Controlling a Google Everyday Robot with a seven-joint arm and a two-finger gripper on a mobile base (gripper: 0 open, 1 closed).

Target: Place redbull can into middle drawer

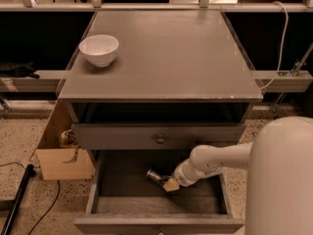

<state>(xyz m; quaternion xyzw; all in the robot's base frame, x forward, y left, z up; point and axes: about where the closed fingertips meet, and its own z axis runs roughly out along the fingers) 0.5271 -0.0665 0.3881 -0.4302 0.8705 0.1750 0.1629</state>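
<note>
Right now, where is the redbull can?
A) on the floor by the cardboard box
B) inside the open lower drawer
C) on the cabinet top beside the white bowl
B: the redbull can is low inside the open middle drawer, with the gripper right at its end; the cabinet top holds only the white bowl.

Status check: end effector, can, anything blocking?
End effector down inside middle drawer. Redbull can at its tip, within the drawer walls. No obstruction visible; white bowl up on cabinet top.
</note>
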